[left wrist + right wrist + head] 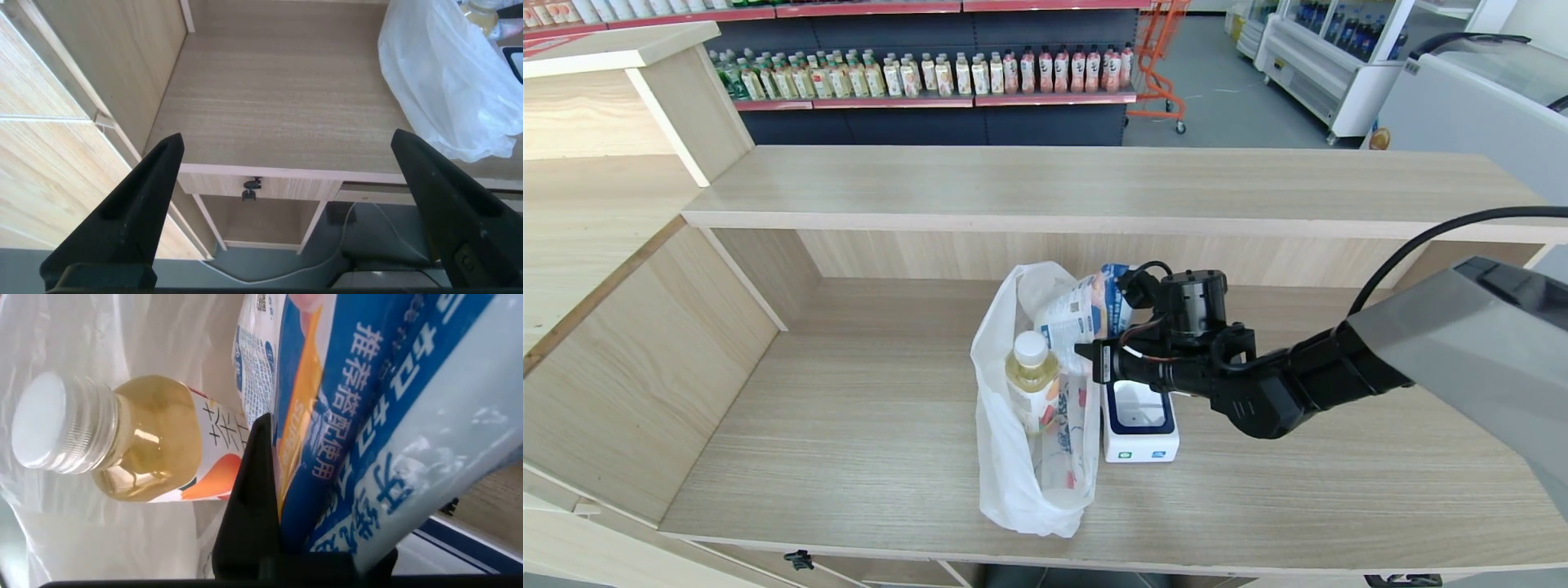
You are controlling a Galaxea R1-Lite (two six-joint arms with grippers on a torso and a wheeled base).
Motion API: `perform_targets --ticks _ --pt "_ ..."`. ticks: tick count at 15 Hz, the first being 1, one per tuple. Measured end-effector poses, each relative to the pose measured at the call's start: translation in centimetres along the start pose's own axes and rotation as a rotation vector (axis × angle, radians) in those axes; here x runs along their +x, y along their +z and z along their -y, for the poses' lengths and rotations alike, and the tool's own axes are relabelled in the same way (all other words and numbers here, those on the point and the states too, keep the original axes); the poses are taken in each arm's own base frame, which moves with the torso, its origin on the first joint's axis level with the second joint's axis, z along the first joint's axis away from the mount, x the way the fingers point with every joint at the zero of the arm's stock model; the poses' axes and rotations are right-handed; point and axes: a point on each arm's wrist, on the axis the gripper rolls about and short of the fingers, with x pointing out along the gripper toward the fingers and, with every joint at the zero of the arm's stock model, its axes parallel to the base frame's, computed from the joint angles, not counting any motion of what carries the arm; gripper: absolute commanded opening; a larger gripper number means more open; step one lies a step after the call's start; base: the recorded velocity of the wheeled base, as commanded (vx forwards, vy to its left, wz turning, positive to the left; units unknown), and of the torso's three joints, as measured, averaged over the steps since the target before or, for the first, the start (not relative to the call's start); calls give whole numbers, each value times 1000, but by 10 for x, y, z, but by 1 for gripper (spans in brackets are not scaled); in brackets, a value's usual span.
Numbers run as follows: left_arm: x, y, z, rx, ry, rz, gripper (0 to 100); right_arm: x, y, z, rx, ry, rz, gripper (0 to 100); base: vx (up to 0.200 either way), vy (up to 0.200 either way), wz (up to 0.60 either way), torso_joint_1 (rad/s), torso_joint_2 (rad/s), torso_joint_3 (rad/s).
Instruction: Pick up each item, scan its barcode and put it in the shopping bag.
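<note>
One packet (1068, 317) clamped in your right tool (1094, 352) | poised over shopping bag (1005, 457) mouth | left tool (286, 151) released, farther off.

My head camera looks from above, forward and down, on the whole wooden counter (866, 441) with the shopping bag (1013, 490) near its middle. My left wrist camera looks down over the counter's near edge from farther back, between the spread fingers of my left gripper (288, 143), and shares the bag with the head view. My right wrist camera is very close at the bag's mouth, against the blue packet (392, 416) and the bottle (131, 445), both seen also from the head.
</note>
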Motion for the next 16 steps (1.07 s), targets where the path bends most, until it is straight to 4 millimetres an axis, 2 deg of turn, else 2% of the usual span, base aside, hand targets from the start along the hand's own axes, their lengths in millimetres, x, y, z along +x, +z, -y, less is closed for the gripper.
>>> perform_targets --ticks 7,8,12,16 --pt "0 0 0 0 0 0 100 15 -18 6 -13 -5 -46 0 0 0 0 0 0 0" --pt "0 0 0 0 0 0 100 16 -20 6 -13 -5 -50 100 0 0 0 0 0 0" --pt "0 0 0 0 0 0 100 19 -14 4 10 34 -36 100 0 0 0 0 0 0" --pt "0 0 0 0 0 0 100 12 -2 -1 122 91 -17 100 0 0 0 0 0 0"
